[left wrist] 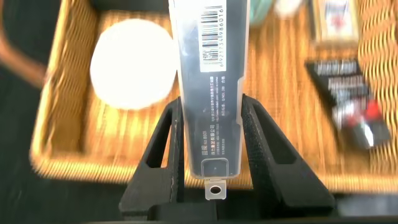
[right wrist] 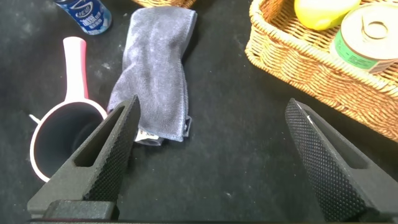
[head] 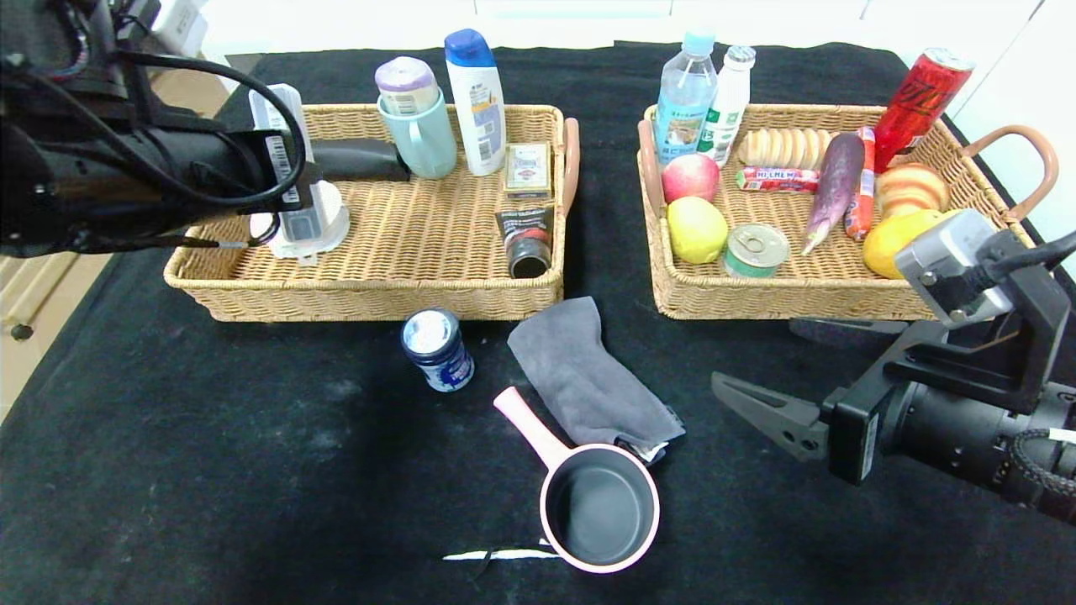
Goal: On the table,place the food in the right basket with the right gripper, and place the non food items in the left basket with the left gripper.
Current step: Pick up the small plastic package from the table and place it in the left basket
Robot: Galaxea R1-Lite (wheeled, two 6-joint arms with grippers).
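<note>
- The head view is brightly and evenly lit; the pale area beyond the far edge of the tabletop (head: pixel 252 470) washes out to near white.
- Soft shadows fall toward the camera under the right basket (head: pixel 841 290) and beside the pink saucepan (head: pixel 598 504).
- Glare sits on the blue jar's white cap (head: pixel 429 329) and on the tin's gold lid (head: pixel 757 244).
- In the left wrist view, the left basket (left wrist: pixel 62 149) and its contents are smeared and out of focus, while the plastic case (left wrist: pixel 210 81) stays sharp.
- The right wrist view is crisp; the grey cloth (right wrist: pixel 155 74) shows weave.
</note>
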